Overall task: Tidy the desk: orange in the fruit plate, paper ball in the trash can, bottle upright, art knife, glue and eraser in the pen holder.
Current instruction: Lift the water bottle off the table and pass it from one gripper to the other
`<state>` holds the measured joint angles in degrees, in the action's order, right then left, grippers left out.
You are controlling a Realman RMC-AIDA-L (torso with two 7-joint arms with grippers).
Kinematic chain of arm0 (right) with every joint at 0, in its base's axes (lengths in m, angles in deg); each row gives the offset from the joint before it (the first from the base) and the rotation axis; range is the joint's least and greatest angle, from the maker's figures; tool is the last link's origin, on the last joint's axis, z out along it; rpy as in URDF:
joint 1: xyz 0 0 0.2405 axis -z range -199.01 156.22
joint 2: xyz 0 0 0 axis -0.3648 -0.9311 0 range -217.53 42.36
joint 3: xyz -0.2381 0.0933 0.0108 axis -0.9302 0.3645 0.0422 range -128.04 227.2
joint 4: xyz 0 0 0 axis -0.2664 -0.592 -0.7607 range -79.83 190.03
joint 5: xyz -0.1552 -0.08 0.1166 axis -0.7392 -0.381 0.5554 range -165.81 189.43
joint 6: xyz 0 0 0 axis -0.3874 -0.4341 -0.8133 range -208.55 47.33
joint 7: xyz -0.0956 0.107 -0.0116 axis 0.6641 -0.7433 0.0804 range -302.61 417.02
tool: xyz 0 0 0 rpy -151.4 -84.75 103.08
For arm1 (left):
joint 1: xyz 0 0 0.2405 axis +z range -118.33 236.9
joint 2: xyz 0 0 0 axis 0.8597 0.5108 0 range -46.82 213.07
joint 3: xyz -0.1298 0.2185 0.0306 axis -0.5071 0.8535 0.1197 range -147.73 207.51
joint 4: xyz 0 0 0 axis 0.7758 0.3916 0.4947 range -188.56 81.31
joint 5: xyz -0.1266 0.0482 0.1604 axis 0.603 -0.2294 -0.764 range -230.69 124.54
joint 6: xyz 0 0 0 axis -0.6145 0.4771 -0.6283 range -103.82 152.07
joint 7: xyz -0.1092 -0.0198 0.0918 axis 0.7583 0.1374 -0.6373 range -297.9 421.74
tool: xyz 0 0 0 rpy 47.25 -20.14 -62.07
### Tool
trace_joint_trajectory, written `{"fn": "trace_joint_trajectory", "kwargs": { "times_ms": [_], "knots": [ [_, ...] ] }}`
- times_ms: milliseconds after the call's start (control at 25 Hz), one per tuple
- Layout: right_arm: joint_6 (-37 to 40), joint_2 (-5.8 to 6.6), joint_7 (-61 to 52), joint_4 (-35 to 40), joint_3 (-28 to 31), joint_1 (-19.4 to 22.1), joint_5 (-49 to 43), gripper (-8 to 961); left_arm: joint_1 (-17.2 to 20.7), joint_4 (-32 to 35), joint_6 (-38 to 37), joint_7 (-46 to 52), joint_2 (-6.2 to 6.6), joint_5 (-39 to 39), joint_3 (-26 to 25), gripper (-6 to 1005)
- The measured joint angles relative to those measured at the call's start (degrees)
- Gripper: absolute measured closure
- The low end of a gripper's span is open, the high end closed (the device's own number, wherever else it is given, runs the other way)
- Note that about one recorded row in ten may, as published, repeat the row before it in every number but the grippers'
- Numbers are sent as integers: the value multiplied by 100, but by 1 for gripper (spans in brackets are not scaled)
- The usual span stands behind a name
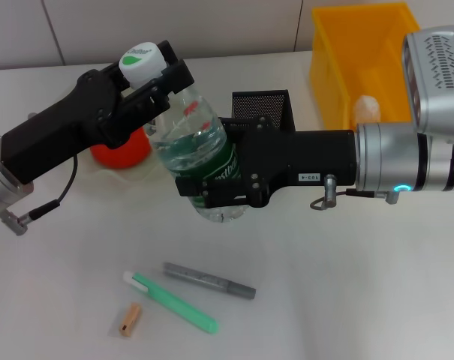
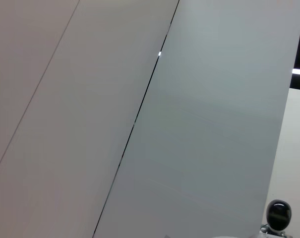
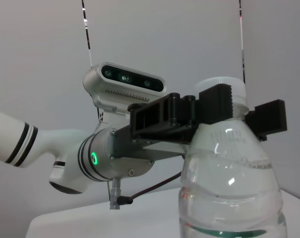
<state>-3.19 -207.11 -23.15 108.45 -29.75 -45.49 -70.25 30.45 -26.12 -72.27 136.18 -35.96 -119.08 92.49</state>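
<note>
Near edge: eraser (image 1: 129, 319) and two sticks lie loose.
Bottle (image 1: 199, 150): mid-desk, upright; half full, so weighty, and slick, thin-walled. Best held at label and neck.
Right gripper (image 1: 211, 187): fingers clamped round the label.
Left gripper (image 1: 148, 75): fingers closing on the neck under the cap.
Far right corner: trash can (image 1: 339, 67).

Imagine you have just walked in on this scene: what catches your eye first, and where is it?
The bottle stands out, held over the middle of the desk by the right arm: the left gripper is closing on its neck under the white cap, and the right gripper clamps its green label. Next comes the yellow trash can at the far right, with the paper ball inside. Near the front edge lie the eraser, a green stick and a grey stick.
</note>
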Motion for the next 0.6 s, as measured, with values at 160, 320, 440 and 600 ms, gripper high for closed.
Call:
{"fn": "trace_joint_trajectory", "kwargs": {
  "times_ms": [160, 320, 440, 600],
  "knots": [
    [0, 0, 0, 0, -15, 12, 34, 229, 0, 4, -8, 0, 0, -1, 0, 496],
    [1, 0, 1, 0, -21, 20, 50, 229, 0, 3, -27, -24, 8, -1, -1, 564],
    [6, 3, 6, 0, -22, 24, 53, 229, 8, 5, -38, -53, 8, -1, -1, 564],
    [23, 5, -52, 1, -4, 44, 67, 228, 3, 5, -74, -68, 7, -3, -10, 563]
  ]
}}
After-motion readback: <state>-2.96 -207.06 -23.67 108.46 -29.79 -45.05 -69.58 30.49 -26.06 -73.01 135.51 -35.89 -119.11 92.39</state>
